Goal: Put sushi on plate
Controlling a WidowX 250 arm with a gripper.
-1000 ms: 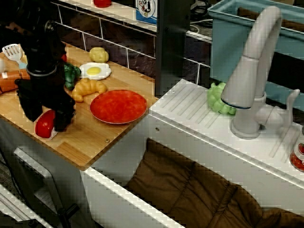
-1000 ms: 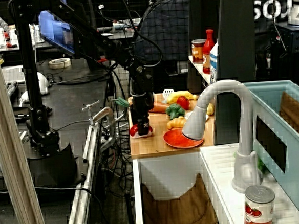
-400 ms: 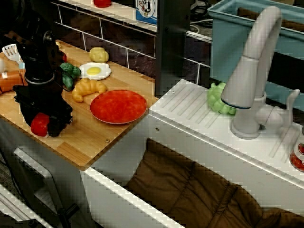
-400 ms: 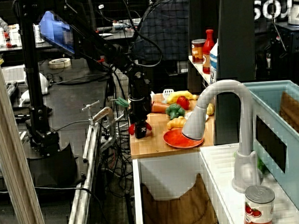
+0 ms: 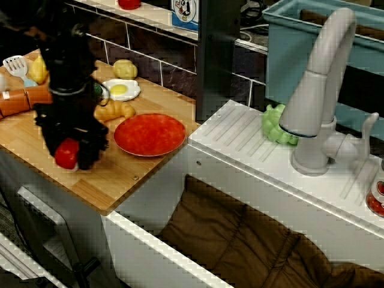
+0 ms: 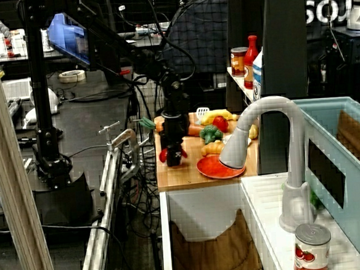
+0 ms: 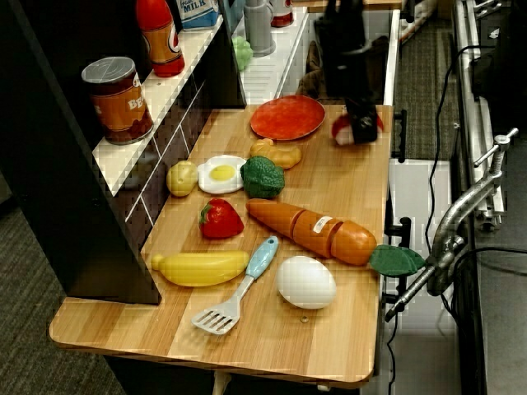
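Note:
The sushi (image 5: 66,153), red top over a white base, is held between the fingers of my black gripper (image 5: 75,157), low over the wooden board's front edge. It also shows in the overhead view (image 7: 342,129) with the gripper (image 7: 359,132) shut around it, and in the side view (image 6: 163,154) with the gripper (image 6: 173,159). The red-orange plate (image 5: 150,133) lies just to the right of the gripper, with nothing on it. The plate also shows in the overhead view (image 7: 288,117) and in the side view (image 6: 214,167).
A croissant (image 5: 115,110), fried egg (image 5: 120,90) and potato (image 5: 125,69) lie behind the plate. Broccoli (image 7: 262,177), strawberry (image 7: 221,220), carrot (image 7: 313,232), banana (image 7: 202,267), spatula (image 7: 239,288) and white egg (image 7: 305,282) lie further along the board. The sink and faucet (image 5: 318,90) are to the right.
My gripper closed on the sushi and carried it to the right, nearer the plate.

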